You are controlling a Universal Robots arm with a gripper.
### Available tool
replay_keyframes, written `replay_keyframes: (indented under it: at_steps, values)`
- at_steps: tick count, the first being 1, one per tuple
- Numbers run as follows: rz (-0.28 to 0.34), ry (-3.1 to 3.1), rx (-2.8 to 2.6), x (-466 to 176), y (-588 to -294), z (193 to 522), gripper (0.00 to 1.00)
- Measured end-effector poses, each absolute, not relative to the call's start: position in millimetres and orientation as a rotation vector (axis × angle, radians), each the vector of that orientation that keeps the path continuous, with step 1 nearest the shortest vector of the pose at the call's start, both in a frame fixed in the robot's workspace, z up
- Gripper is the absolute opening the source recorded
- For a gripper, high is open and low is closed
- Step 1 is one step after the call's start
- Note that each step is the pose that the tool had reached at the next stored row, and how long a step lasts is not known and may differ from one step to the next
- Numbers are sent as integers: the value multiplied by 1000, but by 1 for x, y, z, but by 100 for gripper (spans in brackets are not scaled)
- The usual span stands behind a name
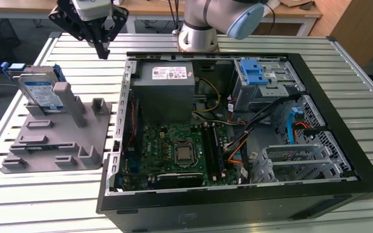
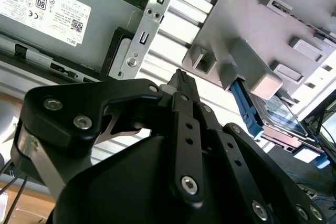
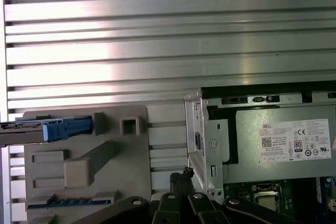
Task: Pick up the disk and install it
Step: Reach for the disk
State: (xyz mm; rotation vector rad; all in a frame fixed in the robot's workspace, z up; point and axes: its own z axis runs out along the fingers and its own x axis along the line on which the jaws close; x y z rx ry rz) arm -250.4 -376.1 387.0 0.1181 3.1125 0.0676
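The disk (image 1: 41, 91) is a silver drive with a white-and-blue label and blue rails. It stands on edge in a slot at the far end of the grey fixture (image 1: 63, 145), on the exterior view's left. My gripper (image 1: 102, 52) hangs above the slatted table, between the fixture and the open computer case (image 1: 238, 204), apart from the disk. Its fingers are shut together with nothing between them. In the second wrist view the fingertips (image 2: 181, 80) point toward the fixture (image 2: 262, 30), with the disk (image 2: 281, 114) to their right. The first wrist view shows the disk (image 3: 47, 129) edge-on.
The case lies open with a grey power-supply box (image 1: 167, 82), a motherboard (image 1: 180, 150) and a drive bay with a blue latch (image 1: 259, 73). The arm's base (image 1: 198, 34) stands behind the case. The slatted metal table (image 1: 37, 204) surrounds everything.
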Motion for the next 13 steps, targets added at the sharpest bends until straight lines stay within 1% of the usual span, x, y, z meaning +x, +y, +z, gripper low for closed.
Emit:
replay_keyframes:
  at_steps: [8, 13]
  values:
    - [68, 3112, 118, -259, -375, 386, 11]
    - [67, 3113, 118, -274, -370, 385, 11]
